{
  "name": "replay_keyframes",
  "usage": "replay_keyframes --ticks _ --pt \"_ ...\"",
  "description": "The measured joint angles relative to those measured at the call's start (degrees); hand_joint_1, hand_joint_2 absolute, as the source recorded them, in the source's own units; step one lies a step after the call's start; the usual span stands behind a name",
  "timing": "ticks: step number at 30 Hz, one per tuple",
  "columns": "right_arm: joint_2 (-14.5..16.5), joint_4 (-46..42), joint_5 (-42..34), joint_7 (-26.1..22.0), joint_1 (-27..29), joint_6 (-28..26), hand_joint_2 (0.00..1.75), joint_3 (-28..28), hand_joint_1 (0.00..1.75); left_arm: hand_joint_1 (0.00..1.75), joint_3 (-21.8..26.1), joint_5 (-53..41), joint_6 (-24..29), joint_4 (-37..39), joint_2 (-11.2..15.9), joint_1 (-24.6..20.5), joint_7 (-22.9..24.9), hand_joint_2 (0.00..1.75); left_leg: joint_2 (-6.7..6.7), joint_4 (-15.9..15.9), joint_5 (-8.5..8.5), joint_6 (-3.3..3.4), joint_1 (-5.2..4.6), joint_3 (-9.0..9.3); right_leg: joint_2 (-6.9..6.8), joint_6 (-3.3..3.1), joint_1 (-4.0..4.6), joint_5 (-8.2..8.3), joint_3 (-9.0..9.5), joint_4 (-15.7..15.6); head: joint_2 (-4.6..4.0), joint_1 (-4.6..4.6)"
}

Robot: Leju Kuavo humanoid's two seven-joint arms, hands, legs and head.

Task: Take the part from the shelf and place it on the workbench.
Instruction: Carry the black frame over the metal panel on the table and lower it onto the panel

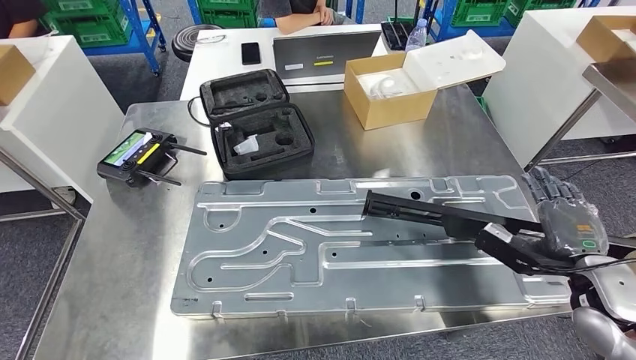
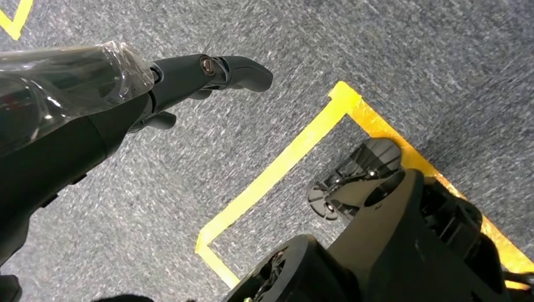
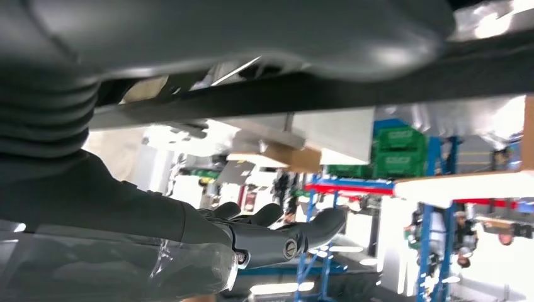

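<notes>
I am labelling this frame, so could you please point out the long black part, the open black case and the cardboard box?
Long black part (image 1: pixel 431 212), head view, middle of its bar.
Open black case (image 1: pixel 259 142), head view, foam insert.
Cardboard box (image 1: pixel 390 107), head view, front wall.

Steel workbench under grey plate, foam case, controller, carton.
</notes>
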Motion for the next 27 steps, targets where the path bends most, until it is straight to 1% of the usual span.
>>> replay_keyframes --ticks 1,2,3,4,5,6,7,8,9,10,11,12,13,14,15,16,17,18,19,20,21,22,23,24,25,26,27 --pt "0.2 -0.09 -0.14 -0.11 -0.01 -0.11 0.0 0.04 0.0 0.0 -0.09 0.04 0.0 0.0 -0.04 0.09 0.03 0.0 -0.04 0.05 -0.07 -0.08 0.07 0.06 -0.04 0.18 -0.1 0.64 -0.51 0.36 0.0 0.01" --pt "0.32 -0.25 -0.2 -0.17 -0.06 -0.26 0.0 0.06 0.0 0.0 -0.17 0.09 0.0 0.0 -0.06 0.17 0.05 0.0 -0.12 0.14 -0.2 -0.26 0.19 0.19 -0.08 0.37 -0.21 2.44 0.31 -1.86 0.0 0.01" --pt "0.41 -0.49 -0.21 -0.22 -0.17 -0.44 0.0 0.07 0.0 0.0 -0.25 0.12 0.01 0.0 -0.08 0.23 0.06 0.0 -0.2 0.31 -0.42 -0.54 0.31 0.34 -0.13 0.61 -0.37 4.89 2.17 -5.96 0.0 0.01" --pt "0.55 -0.77 -0.21 -0.28 -0.4 -0.66 0.0 0.1 0.0 0.0 -0.32 0.17 0.02 0.0 -0.1 0.26 0.07 0.0 -0.27 0.56 -0.7 -0.87 0.36 0.44 -0.15 0.84 -0.57 6.93 4.28 -10.45 0.0 0.02" --pt "0.67 -1.15 -0.22 -0.33 -0.67 -0.86 0.0 0.18 0.0 0.0 -0.37 0.23 0.03 0.0 -0.11 0.26 0.08 0.0 -0.36 0.99 -1.02 -1.23 0.29 0.42 -0.05 0.71 -0.66 8.41 5.91 -13.95 0.0 0.02" --pt "0.83 -1.59 -0.21 -0.37 -0.9 -1.0 0.0 0.33 0.0 0.0 -0.42 0.32 0.06 0.0 -0.11 0.26 0.11 0.0 -0.42 1.36 -1.27 -1.52 0.18 0.29 0.06 0.46 -0.72 9.09 6.8 -15.95 0.0 -0.01" --pt "0.99 -2.06 -0.17 -0.38 -1.1 -1.1 0.0 0.54 0.0 0.0 -0.46 0.42 0.09 0.0 -0.12 0.26 0.16 0.0 -0.48 1.62 -1.38 -1.75 0.05 0.11 0.18 0.05 -0.67 9.14 6.93 -16.5 0.0 -0.03" --pt "1.1 -2.61 -0.05 -0.39 -1.24 -1.14 0.0 0.79 0.0 0.0 -0.5 0.51 0.11 0.01 -0.13 0.28 0.2 0.0 -0.53 1.86 -1.46 -1.96 0.03 -0.08 0.27 -0.51 -0.57 9.3 6.71 -16.4 0.0 -0.07" --pt "1.22 -3.17 0.11 -0.4 -1.41 -1.15 0.0 1.05 0.0 0.0 -0.54 0.59 0.15 0.01 -0.14 0.31 0.23 0.0 -0.52 2.07 -1.64 -2.18 0.13 -0.25 0.21 -0.87 -0.55 9.37 6.51 -16.28 0.0 -0.09" --pt "1.29 -3.76 0.28 -0.41 -1.6 -1.16 0.0 1.25 0.0 0.0 -0.58 0.63 0.18 0.02 -0.16 0.35 0.25 0.0 -0.5 2.9 -2.36 -2.44 0.24 -0.62 0.13 -1.23 -0.5 9.49 6.33 -16.25 0.0 -0.09" --pt "1.34 -4.32 0.44 -0.41 -1.75 -1.18 0.0 1.38 0.0 0.0 -0.62 0.65 0.2 0.02 -0.17 0.36 0.25 0.0 -0.47 4.86 -3.82 -2.73 0.35 -1.41 0.05 -1.57 -0.49 9.63 6.15 -16.27 0.0 -0.1" --pt "1.38 -4.8 0.54 -0.38 -1.84 -1.21 0.0 1.45 0.0 0.0 -0.64 0.66 0.24 0.02 -0.18 0.35 0.25 0.0 -0.44 8.08 -5.91 -2.98 0.42 -2.73 -0.04 -1.88 -0.46 9.78 5.97 -16.29 0.0 -0.11" --pt "1.43 -5.2 0.6 -0.34 -1.86 -1.24 0.0 1.49 0.0 0.0 -0.66 0.66 0.28 0.02 -0.19 0.33 0.25 0.0 -0.42 12.29 -8.3 -3.14 0.44 -4.45 -0.12 -2.11 -0.38 9.93 5.73 -16.28 0.0 -0.12" --pt "1.5 -5.46 0.65 -0.29 -1.87 -1.27 0.0 1.56 0.0 0.0 -0.67 0.68 0.34 0.02 -0.19 0.3 0.25 0.0 -0.41 16.45 -10.3 -3.21 0.44 -6.12 -0.19 -2.34 -0.3 10.1 5.47 -16.27 0.0 -0.12" --pt "1.58 -5.68 0.66 -0.26 -1.88 -1.31 0.0 1.65 0.0 0.0 -0.67 0.71 0.41 0.02 -0.19 0.27 0.24 0.0 -0.41 19.32 -11.43 -3.16 0.44 -7.16 -0.26 -2.52 -0.2 10.29 5.23 -16.26 0.0 -0.11" --pt "1.64 -5.87 0.66 -0.24 -1.88 -1.35 0.0 1.73 0.0 0.0 -0.69 0.75 0.47 0.02 -0.19 0.26 0.24 0.0 -0.41 19.95 -11.43 -2.99 0.41 -7.1 -0.3 -2.63 -0.07 10.49 5.01 -16.26 0.0 -0.1" --pt "1.68 -6.06 0.66 -0.21 -1.87 -1.41 0.0 1.78 0.0 0.0 -0.72 0.78 0.5 0.02 -0.2 0.27 0.25 0.0 -0.41 17.97 -10.33 -2.68 0.35 -5.79 -0.31 -2.69 0.07 10.71 4.83 -16.27 0.0 -0.11" --pt "1.69 -6.27 0.66 -0.18 -1.88 -1.47 0.0 1.81 0.0 0.0 -0.78 0.8 0.52 0.02 -0.2 0.32 0.27 0.0 -0.42 13.85 -8.54 -2.19 0.26 -3.41 -0.27 -2.68 0.21 10.96 4.67 -16.28 0.0 -0.11" --pt "1.7 -6.47 0.66 -0.15 -1.89 -1.53 0.0 1.81 0.0 0.0 -0.85 0.81 0.53 0.02 -0.19 0.41 0.31 0.0 -0.43 8.83 -6.83 -1.53 0.08 -0.7 -0.22 -2.63 0.3 11.21 4.55 -16.28 0.0 -0.1" --pt "1.74 -6.65 0.66 -0.11 -1.9 -1.59 0.0 1.82 0.0 0.0 -0.93 0.81 0.54 0.02 -0.2 0.5 0.35 0.0 -0.38 4.75 -5.39 -1.09 -0.11 1.4 -0.17 -2.51 0.42 11.45 4.48 -16.31 0.0 -0.08" --pt "1.8 -6.78 0.66 -0.09 -1.92 -1.64 0.0 1.83 0.0 0.0 -1.01 0.8 0.55 0.02 -0.21 0.6 0.4 0.0 -0.34 2.14 -4.54 -0.85 -0.31 2.64 -0.14 -2.29 0.43 11.7 4.4 -16.34 0.0 -0.08" --pt "1.87 -6.87 0.65 -0.09 -1.9 -1.7 0.0 1.85 0.0 0.0 -1.06 0.8 0.56 0.02 -0.22 0.69 0.44 0.0 -0.31 1.14 -4.18 -0.82 -0.52 2.95 -0.14 -1.96 0.35 11.97 4.35 -16.41 0.0 -0.08" --pt "1.93 -6.94 0.65 -0.08 -1.88 -1.75 0.0 1.87 0.0 0.0 -1.1 0.8 0.57 0.02 -0.25 0.75 0.45 0.0 -0.29 1.18 -3.76 -0.94 -0.67 2.69 -0.15 -1.55 0.31 12.31 4.32 -16.59 0.0 -0.1" --pt "1.96 -7.04 0.65 -0.08 -1.86 -1.79 0.0 1.87 0.0 0.0 -1.14 0.81 0.56 0.02 -0.27 0.78 0.47 0.0 -0.31 0.93 -3.18 -0.87 -0.61 2.4 -0.16 -1.14 0.17 12.66 4.19 -16.75 0.0 -0.15" --pt "2.01 -7.13 0.64 -0.08 -1.82 -1.85 0.0 1.87 0.0 0.0 -1.17 0.82 0.56 0.02 -0.29 0.79 0.49 0.0 -0.29 0.57 -2.46 -0.72 -0.51 2.14 -0.17 -0.81 0.1 12.38 3.87 -16.61 0.0 -0.16" --pt "2.04 -7.2 0.63 -0.09 -1.81 -1.89 0.0 1.87 0.0 0.0 -1.21 0.83 0.55 0.02 -0.32 0.76 0.51 0.0 -0.24 0.18 -1.62 -0.47 -0.34 1.76 -0.17 -0.56 0.09 11.09 3.27 -15.59 0.0 -0.11" --pt "2.09 -7.24 0.63 -0.09 -1.82 -1.95 0.0 1.89 0.0 0.0 -1.24 0.83 0.55 0.02 -0.34 0.72 0.52 0.0 -0.16 -0.15 -0.83 -0.27 -0.15 1.28 -0.17 -0.37 0.06 8.79 2.34 -13.32 0.0 -0.05"
